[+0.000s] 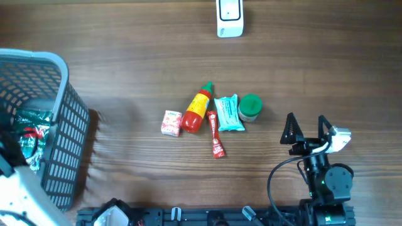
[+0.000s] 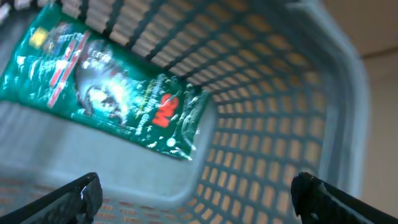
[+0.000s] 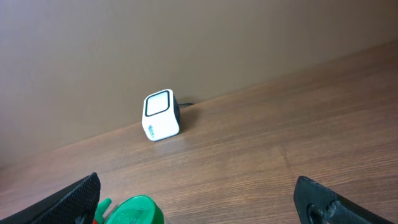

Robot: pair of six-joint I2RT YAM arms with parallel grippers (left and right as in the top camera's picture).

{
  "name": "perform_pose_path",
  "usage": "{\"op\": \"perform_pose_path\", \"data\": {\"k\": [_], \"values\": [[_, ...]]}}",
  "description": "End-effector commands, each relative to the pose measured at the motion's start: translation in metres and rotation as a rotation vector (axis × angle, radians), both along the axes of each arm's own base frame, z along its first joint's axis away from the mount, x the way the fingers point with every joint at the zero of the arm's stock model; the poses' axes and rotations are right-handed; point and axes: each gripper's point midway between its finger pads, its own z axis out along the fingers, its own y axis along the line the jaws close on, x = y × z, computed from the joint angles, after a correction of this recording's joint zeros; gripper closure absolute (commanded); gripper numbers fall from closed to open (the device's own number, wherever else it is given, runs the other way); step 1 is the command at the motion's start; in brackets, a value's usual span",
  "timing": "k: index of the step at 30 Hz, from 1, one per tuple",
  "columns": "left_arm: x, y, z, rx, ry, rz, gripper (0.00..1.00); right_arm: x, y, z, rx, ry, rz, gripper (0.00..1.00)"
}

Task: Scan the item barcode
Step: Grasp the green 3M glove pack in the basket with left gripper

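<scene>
The white barcode scanner (image 1: 229,17) stands at the table's far edge, also in the right wrist view as scanner (image 3: 160,115). Mid-table lie a small pink box (image 1: 171,122), a red sauce bottle (image 1: 198,108), a red sachet (image 1: 216,135), a teal packet (image 1: 228,113) and a green-lidded tub (image 1: 250,107). My right gripper (image 1: 306,120) hangs open and empty just right of the tub (image 3: 134,211). My left gripper (image 2: 196,196) is open over the grey basket (image 2: 280,143), above a green packet (image 2: 106,93) and apart from it.
The grey basket (image 1: 66,119) fills the left edge of the table, with the green packet (image 1: 28,135) inside. My left arm (image 1: 16,194) reaches over it from the lower left. Bare wood lies between the items and the scanner.
</scene>
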Motion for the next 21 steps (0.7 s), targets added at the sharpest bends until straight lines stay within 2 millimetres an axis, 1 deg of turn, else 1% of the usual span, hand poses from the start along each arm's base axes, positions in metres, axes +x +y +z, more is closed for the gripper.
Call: {"op": "perform_pose_path", "data": {"k": [1, 3, 4, 6, 8, 9, 13, 15, 17, 18, 19, 21], "values": [[-0.002, 0.02, -0.041, -0.176, 0.014, 0.109, 0.0, 0.0, -0.001, 0.002, -0.011, -0.01, -0.006, 0.0], [-0.002, 0.03, -0.069, -0.253, 0.083, 0.133, 0.0, 0.0, -0.001, 0.002, -0.011, -0.01, -0.006, 0.0], [-0.001, 0.031, -0.083, -0.288, 0.117, 0.136, 0.0, 0.0, -0.001, 0.002, -0.01, -0.01, -0.006, 0.0], [-0.001, 0.031, -0.114, -0.37, 0.196, 0.141, 0.0, 0.0, -0.001, 0.002, -0.011, -0.01, -0.006, 0.0], [-0.003, 0.028, -0.139, -0.427, 0.246, 0.15, 0.0, 0.0, -0.001, 0.002, -0.01, -0.01, -0.006, 0.0], [-0.006, 0.026, -0.16, -0.457, 0.269, 0.17, 0.0, 0.0, -0.001, 0.002, -0.011, -0.01, -0.006, 0.0], [-0.006, 0.025, -0.203, -0.447, 0.259, 0.169, 0.0, 0.0, -0.001, 0.002, -0.011, -0.01, -0.006, 0.0], [-0.006, 0.026, -0.22, -0.434, 0.247, 0.168, 0.0, 0.0, -0.001, 0.002, -0.01, -0.01, -0.006, 0.0], [-0.006, 0.026, -0.236, -0.43, 0.242, 0.168, 0.0, 0.0, -0.001, 0.002, -0.011, -0.01, -0.006, 0.0], [-0.006, 0.026, -0.24, -0.435, 0.247, 0.168, 0.0, 0.0, -0.001, 0.002, -0.01, -0.01, -0.006, 0.0], [-0.007, 0.024, -0.25, -0.456, 0.253, 0.19, 0.0, 0.0, -0.001, 0.002, -0.011, -0.01, -0.005, 0.0], [-0.007, 0.025, -0.262, -0.476, 0.268, 0.203, 0.0, 0.0, -0.001, 0.002, -0.01, -0.01, -0.006, 0.0]]}}
